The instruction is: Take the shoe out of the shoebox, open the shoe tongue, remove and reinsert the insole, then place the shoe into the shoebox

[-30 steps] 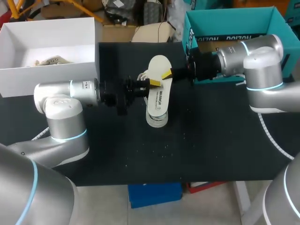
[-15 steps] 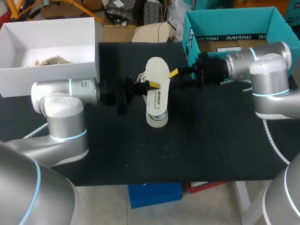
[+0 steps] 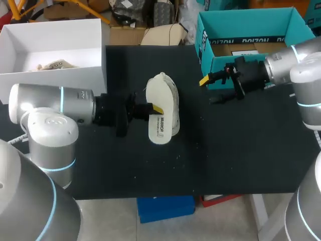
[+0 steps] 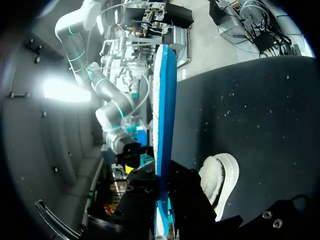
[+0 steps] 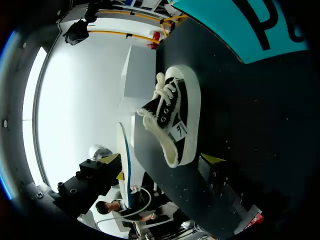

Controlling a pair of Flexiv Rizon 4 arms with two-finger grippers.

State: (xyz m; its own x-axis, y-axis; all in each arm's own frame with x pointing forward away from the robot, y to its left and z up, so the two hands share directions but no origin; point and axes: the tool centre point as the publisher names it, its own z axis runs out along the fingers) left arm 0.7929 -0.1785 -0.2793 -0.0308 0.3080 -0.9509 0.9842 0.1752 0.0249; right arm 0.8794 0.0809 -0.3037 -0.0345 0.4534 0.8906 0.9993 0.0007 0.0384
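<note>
Left jaws clenched on insole (image 3: 161, 90), unread dark print near its heel | shoe (image 3: 175, 108) upright on black surface (image 3: 225, 150), just beneath insole, outside white shoebox (image 3: 50, 35) | right jaws released, beside printed teal box (image 3: 241, 25).

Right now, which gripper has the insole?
The left gripper, shut on the insole by the shoe; the right gripper is open and empty beside the teal box.

shoe (image 3: 175, 98): middle of tabletop (image 3: 225, 150)
insole (image 3: 161, 90): just left of shoe
shoebox (image 3: 251, 22): far right
white box (image 3: 50, 80): far left
</note>
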